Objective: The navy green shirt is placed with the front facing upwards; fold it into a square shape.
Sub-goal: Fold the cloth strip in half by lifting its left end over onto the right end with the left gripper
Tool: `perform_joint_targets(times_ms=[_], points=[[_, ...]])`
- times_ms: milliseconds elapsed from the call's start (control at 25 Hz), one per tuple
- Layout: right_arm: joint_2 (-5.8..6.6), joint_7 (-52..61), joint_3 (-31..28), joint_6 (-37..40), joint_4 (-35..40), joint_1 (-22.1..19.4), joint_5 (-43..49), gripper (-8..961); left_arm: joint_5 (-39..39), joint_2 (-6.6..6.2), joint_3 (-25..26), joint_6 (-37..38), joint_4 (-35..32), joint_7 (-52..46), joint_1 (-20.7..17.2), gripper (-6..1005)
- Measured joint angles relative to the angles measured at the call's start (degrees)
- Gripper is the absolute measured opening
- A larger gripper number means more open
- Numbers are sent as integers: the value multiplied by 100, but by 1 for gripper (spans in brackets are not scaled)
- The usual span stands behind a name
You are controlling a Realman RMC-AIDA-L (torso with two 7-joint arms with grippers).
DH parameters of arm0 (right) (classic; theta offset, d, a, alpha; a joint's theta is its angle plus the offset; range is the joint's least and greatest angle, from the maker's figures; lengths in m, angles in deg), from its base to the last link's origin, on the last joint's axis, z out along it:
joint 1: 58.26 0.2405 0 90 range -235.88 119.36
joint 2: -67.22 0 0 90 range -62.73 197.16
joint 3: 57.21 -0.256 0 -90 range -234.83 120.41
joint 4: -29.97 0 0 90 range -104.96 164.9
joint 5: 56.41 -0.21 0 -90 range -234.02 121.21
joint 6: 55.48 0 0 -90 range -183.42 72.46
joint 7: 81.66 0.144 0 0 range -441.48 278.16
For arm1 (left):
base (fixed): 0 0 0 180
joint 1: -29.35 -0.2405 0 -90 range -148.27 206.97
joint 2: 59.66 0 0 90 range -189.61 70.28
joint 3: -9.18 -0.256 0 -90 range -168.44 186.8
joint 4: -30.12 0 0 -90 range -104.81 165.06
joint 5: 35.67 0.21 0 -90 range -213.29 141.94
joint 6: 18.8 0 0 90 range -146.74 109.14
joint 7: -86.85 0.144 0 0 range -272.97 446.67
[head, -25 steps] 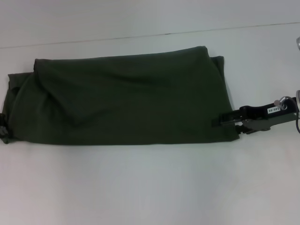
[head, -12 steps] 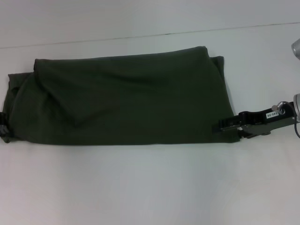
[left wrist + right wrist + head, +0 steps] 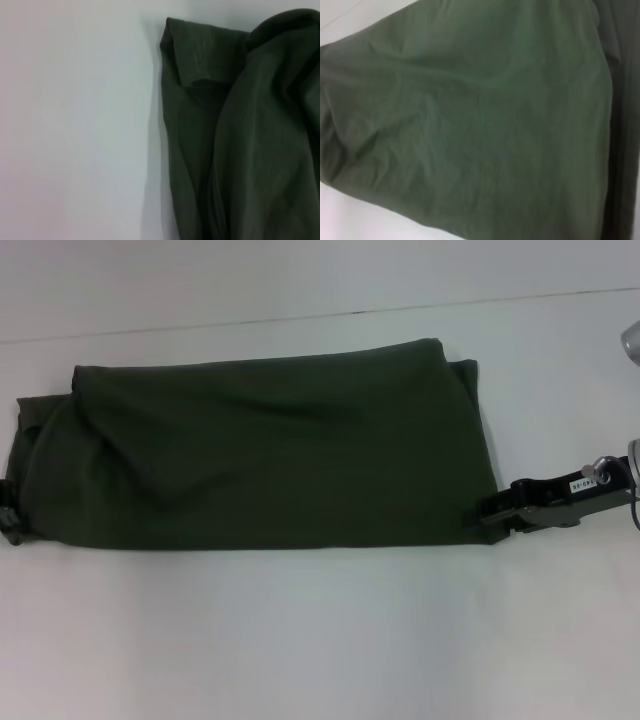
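Note:
The navy green shirt lies on the white table as a long folded band running left to right, plain cloth up and no print showing. My right gripper is at the band's right end, low by its near corner, its tip just over the cloth edge. At the band's left end, only a small dark part of my left gripper shows at the picture's edge. The left wrist view shows a folded sleeve end of the shirt on the table. Shirt cloth fills the right wrist view.
A thin dark seam crosses the white table behind the shirt. Bare tabletop lies in front of the shirt and beyond its right end. A grey part of the robot shows at the far right edge.
My right gripper has barely moved at the shirt's right end. The shirt and the left gripper have not moved.

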Motion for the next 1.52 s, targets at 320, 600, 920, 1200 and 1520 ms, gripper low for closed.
perform_joint_targets(times_ms=[320, 600, 920, 1200, 1520], points=[[22, 38, 80, 9, 6, 33, 31, 513, 0, 0, 0, 26, -6, -4, 0, 30], [26, 60, 88, 3, 8, 32, 91, 256, 0, 0, -6, 32, -6, -9, 0, 30], [104, 81, 132, 202, 14, 23, 100, 15, 0, 2, -9, 527, -158, 40, -63, 30], [167, 118, 132, 703, 173, 16, 421, 14, -1, -37, 10, 1550, -450, 256, -199, 30], [121, 217, 126, 1245, 521, -21, 919, 15, 165, -66, -14, 2423, -558, 510, -296, 29]])
